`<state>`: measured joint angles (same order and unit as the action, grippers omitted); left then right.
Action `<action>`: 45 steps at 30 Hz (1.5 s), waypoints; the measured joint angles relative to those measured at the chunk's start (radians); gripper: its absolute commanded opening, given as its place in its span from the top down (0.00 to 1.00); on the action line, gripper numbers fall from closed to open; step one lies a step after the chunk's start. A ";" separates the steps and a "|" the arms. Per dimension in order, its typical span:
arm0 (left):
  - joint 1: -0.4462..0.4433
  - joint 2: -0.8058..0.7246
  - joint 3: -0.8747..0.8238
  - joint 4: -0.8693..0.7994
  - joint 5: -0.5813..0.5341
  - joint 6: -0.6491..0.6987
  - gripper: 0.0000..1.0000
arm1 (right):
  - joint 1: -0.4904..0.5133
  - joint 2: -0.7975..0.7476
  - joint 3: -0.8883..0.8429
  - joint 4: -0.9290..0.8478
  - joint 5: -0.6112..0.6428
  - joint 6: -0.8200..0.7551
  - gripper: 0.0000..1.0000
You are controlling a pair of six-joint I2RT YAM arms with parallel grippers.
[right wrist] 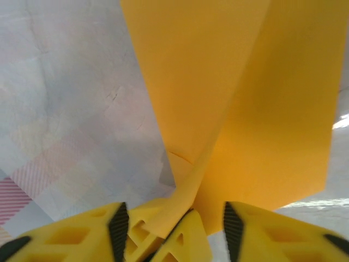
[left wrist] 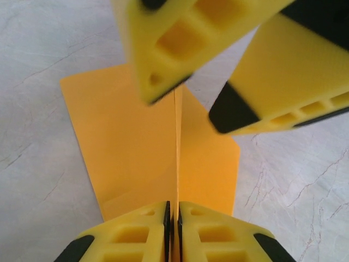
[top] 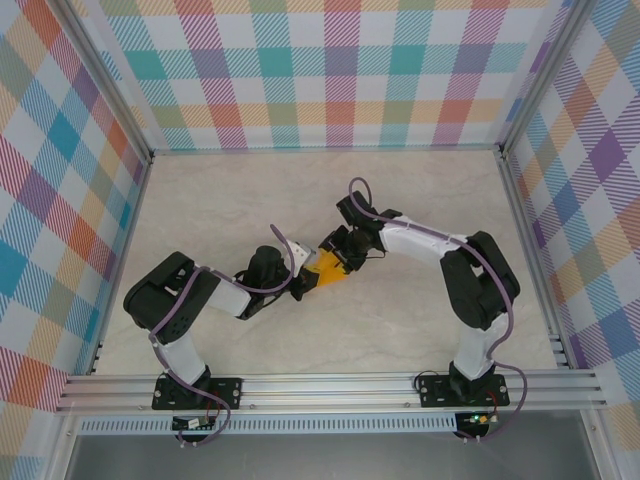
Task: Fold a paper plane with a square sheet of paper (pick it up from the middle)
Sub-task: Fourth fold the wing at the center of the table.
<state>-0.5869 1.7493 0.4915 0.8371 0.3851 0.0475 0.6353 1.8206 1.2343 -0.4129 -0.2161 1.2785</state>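
One table (top: pixel 300 200) is carrying two arms (top: pixel 190 300) and one folded orange paper (top: pixel 328 272) near its middle. From the left wrist, the left gripper (left wrist: pixel 173 218) is pinching the paper's centre crease, a detail too small to tell from above. The right gripper (right wrist: pixel 174 218) is about half open, the paper between its fingers.

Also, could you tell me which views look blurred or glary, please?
Top external: evenly lit, sharp. Left wrist: the right end effector looks blurred, the folded orange-yellow paper sheet crisp. Right wrist: that sheet soft near the lens; glare on the pale marbled tabletop.
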 measured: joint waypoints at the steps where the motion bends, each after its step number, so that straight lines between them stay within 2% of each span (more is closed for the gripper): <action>1: 0.000 0.002 0.000 0.000 0.001 -0.004 0.86 | -0.003 -0.026 -0.023 0.011 0.006 -0.018 0.42; 8: 0.000 0.010 0.022 -0.026 0.049 -0.088 0.89 | -0.020 -0.171 -0.153 0.144 -0.005 -0.184 0.46; 12: 0.000 0.010 0.035 -0.033 0.067 -0.156 0.88 | -0.027 -0.172 -0.247 0.241 -0.049 -0.249 0.48; 17: 0.000 0.010 0.037 -0.053 0.078 -0.214 0.87 | -0.031 -0.141 -0.258 0.290 -0.090 -0.311 0.52; 45: 0.000 0.028 0.088 -0.185 0.090 -0.274 0.85 | -0.034 -0.077 -0.356 0.433 -0.134 -0.325 0.56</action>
<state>-0.5869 1.7775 0.5797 0.6518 0.4747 -0.2268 0.6010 1.7435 0.8787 0.0204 -0.3500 0.9531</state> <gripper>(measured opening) 0.153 0.443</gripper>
